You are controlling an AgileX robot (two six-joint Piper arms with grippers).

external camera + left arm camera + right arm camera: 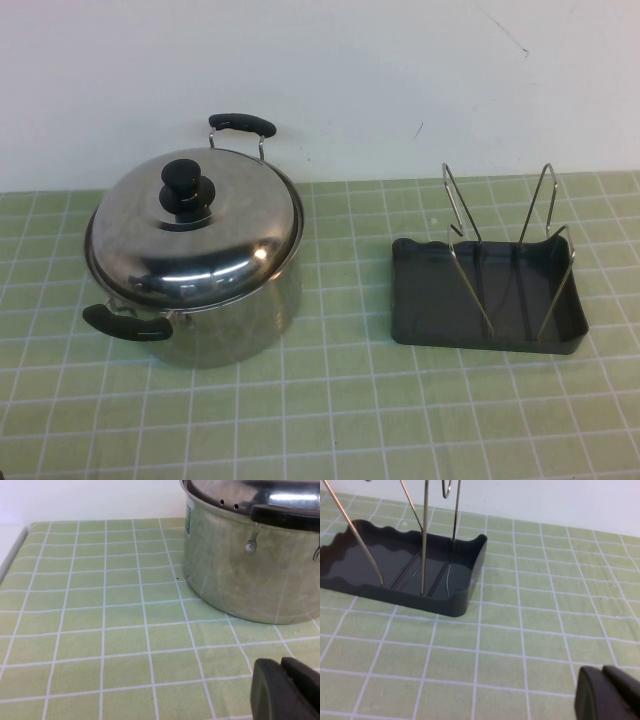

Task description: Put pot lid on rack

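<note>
The shiny domed pot lid (195, 240) with its black knob (186, 185) sits closed on the steel pot (235, 320) at the left of the table. The dark grey rack (430, 300) with upright wire loops (470, 235) stands empty to the right of the pot. Neither gripper shows in the high view. My left gripper (281, 665) is shut and empty, low over the mat, a short way from the pot (250, 575); the lid's rim (235, 495) shows above it. My right gripper (603, 672) is shut and empty, low over the mat, apart from the rack (465, 580).
A green mat (340, 400) with a white grid covers the table up to a white back wall (400, 80). The pot has two black handles (125, 323), one front left and one at the back. The mat's left edge (15, 550) shows in the left wrist view.
</note>
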